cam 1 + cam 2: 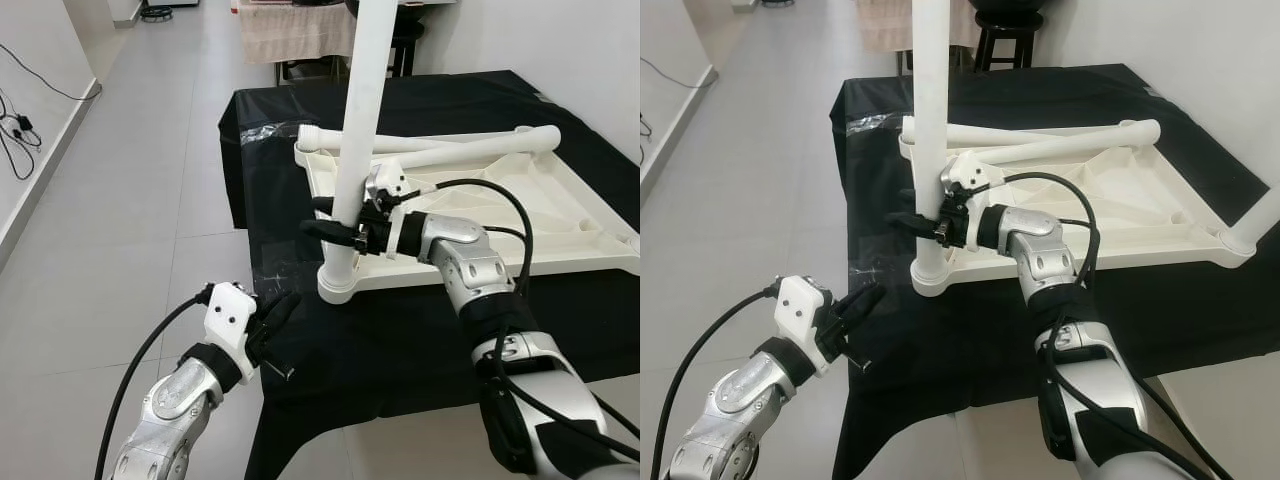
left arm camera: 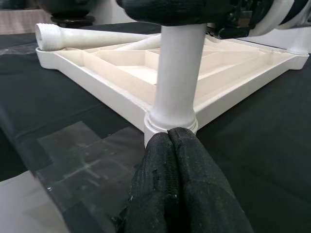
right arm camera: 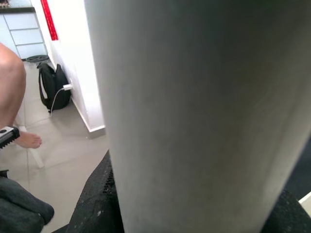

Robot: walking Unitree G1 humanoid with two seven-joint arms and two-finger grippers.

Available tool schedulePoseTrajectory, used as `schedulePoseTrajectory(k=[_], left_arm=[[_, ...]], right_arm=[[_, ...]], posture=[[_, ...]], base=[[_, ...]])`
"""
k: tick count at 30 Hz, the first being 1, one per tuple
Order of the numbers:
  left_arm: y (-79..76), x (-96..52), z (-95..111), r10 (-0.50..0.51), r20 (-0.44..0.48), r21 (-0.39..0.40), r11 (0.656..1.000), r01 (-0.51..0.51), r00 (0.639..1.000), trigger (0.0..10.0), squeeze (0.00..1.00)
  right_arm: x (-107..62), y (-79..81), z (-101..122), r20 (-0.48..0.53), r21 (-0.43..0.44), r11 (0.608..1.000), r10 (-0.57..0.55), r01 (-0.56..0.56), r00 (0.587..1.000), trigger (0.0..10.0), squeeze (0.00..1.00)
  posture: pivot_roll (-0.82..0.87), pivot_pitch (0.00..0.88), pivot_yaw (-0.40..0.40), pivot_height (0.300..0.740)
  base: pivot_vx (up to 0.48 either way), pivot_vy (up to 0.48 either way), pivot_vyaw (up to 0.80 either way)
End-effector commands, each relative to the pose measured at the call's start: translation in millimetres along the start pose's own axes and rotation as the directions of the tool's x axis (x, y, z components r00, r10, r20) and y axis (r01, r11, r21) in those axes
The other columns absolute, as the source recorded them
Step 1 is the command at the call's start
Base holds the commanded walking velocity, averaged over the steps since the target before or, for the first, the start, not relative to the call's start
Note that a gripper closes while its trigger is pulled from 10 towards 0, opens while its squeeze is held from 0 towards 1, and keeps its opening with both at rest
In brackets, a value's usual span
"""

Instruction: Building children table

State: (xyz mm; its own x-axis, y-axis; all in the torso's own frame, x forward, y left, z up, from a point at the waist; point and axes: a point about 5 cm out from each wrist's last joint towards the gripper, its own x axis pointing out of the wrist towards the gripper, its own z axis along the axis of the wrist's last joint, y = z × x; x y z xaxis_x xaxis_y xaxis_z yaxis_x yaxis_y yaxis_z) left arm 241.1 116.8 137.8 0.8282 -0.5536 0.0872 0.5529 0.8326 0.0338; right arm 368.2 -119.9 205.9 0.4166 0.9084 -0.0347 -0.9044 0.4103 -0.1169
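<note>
A white plastic tabletop (image 1: 560, 205) lies upside down on a counter (image 1: 400, 330) draped in black cloth, its ribbed underside facing up. One white leg (image 1: 356, 130) stands upright in the corner socket (image 1: 338, 283) at the near left of the tabletop, close to the counter's near left edge. The right gripper (image 1: 335, 232) has its jaws clamped around this leg a little above the socket; the right wrist view confirms black fingers (image 3: 95, 204) wrapped against the white tube. Two further legs (image 1: 470, 148) lie loose across the far side of the tabletop, not yet fitted. The left gripper (image 1: 272, 318) hangs near and left of the socket, off the counter's edge, its jaws pressed together and holding nothing; its wrist view looks straight at the base of the standing leg. A clear plastic sheet (image 2: 82, 155) lies on the cloth beside that corner. A person's bare foot (image 3: 26, 140) shows on the floor in the right wrist view. Assessment: the leg appears seated but whether it is fully home in the socket cannot be told. Risks noted: a sideways pull from the right gripper could lever the light tabletop up or slide it toward the counter edge, as nothing pins it down; an off-axis push could jam the leg crooked; the loose legs could roll off if the tabletop tips.
</note>
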Motion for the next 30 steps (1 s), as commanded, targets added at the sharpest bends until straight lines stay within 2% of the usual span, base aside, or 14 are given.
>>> schedulePoseTrajectory(k=[1,11,12,13,15,17,18,23,24,26,27,28,29,30], left_arm=[[0.2,-2.2,-3,0.007,-0.018,-0.002,1.0,-0.007,1.0,10.0,0.0],[1.2,-2.9,-3,0.008,-0.018,-0.001,1.0,-0.008,1.0,10.0,0.0],[2.0,-3.2,-3,0.009,-0.018,-0.001,1.0,-0.009,1.0,10.0,0.0],[2.4,-3.3,-3,0.008,-0.019,0.0,1.0,-0.008,1.0,10.0,0.0],[2.4,-3.3,-3,0.008,-0.019,0.0,1.0,-0.008,1.0,10.0,0.0],[2.9,-2.9,-3,0.007,-0.021,0.001,1.0,-0.007,1.0,10.0,0.0],[2.8,-2.5,-3,0.005,-0.021,0.0,1.0,-0.005,1.0,10.0,0.0],[2.9,-1.9,-3,0.016,-0.016,0.003,1.0,-0.016,1.0,10.0,0.0],[3.0,-1.5,-3,0.022,-0.014,0.005,1.0,-0.022,1.0,10.0,0.0],[3.0,-1.5,-3,0.022,-0.014,0.005,1.0,-0.022,1.0,10.0,0.0],[2.9,-1.3,-3,0.023,-0.013,0.004,1.0,-0.023,1.0,10.0,0.0],[2.9,-1.3,-3,0.023,-0.013,0.004,1.0,-0.023,1.0,10.0,0.0],[2.5,-1.0,-3,0.02,-0.013,0.002,1.0,-0.02,1.0,10.0,0.0],[2.5,-1.0,-3,0.02,-0.013,0.002,1.0,-0.02,1.0,10.0,0.0]], right_arm=[[-2.8,3.7,-15,-0.026,0.04,0.999,0.004,-0.003,1.0,0.0,0.0],[-15.2,9.6,-36,-0.101,0.037,0.98,-0.193,0.198,0.976,0.0,0.0],[-11.9,13.3,-46,-0.135,0.101,0.844,-0.513,0.527,0.848,0.0,0.0],[-7.8,28.9,-52,-0.168,0.105,0.754,-0.63,0.649,0.759,0.0,0.0],[-7.8,28.9,-52,-0.168,0.105,0.754,-0.63,0.649,0.759,0.0,0.0],[4.1,43.1,-50,-0.172,0.074,0.721,-0.671,0.689,0.721,0.0,0.0],[8.6,41.9,-48,-0.165,0.064,0.748,-0.645,0.661,0.746,0.0,0.0],[13.0,34.8,-44,-0.154,0.078,0.753,-0.638,0.653,0.754,0.0,0.0],[14.9,32.4,-41,-0.152,0.074,0.761,-0.631,0.645,0.761,10.0,0.0],[14.9,32.4,-41,-0.152,0.074,0.761,-0.631,0.645,0.761,10.0,0.0],[16.5,30.1,-37,-0.136,0.077,0.779,-0.61,0.623,0.78,10.0,0.1],[16.5,30.1,-37,-0.136,0.077,0.779,-0.61,0.623,0.78,10.0,0.1],[18.4,28.6,-33,-0.116,0.092,0.816,-0.56,0.571,0.82,10.0,1.0],[18.4,28.6,-33,-0.116,0.092,0.816,-0.56,0.571,0.82,10.0,1.0]], posture=[[0.02,0.072,-0.045,0.74],[0.01,0.075,-0.049,0.74],[0.0,0.079,-0.046,0.74],[0.0,0.079,-0.046,0.74],[0.0,0.079,-0.046,0.74],[0.01,0.077,-0.049,0.74],[0.01,0.076,-0.052,0.74],[0.01,0.075,-0.054,0.74],[0.01,0.072,-0.053,0.74],[0.01,0.072,-0.053,0.74],[0.0,0.072,-0.053,0.74],[0.0,0.072,-0.053,0.74],[0.0,0.069,-0.051,0.74],[0.0,0.069,-0.051,0.74]], base=[[0.0,0.0,0.0],[0.0,0.0,0.0],[0.0,0.0,0.0],[0.0,0.0,0.0],[0.0,0.0,0.0],[0.0,0.0,0.0],[0.0,0.0,0.0],[0.0,0.0,0.0],[0.0,0.0,0.0],[0.0,0.0,0.0],[0.0,0.0,0.0],[0.0,0.0,0.0],[0.0,0.0,0.0],[0.0,0.0,0.0]])
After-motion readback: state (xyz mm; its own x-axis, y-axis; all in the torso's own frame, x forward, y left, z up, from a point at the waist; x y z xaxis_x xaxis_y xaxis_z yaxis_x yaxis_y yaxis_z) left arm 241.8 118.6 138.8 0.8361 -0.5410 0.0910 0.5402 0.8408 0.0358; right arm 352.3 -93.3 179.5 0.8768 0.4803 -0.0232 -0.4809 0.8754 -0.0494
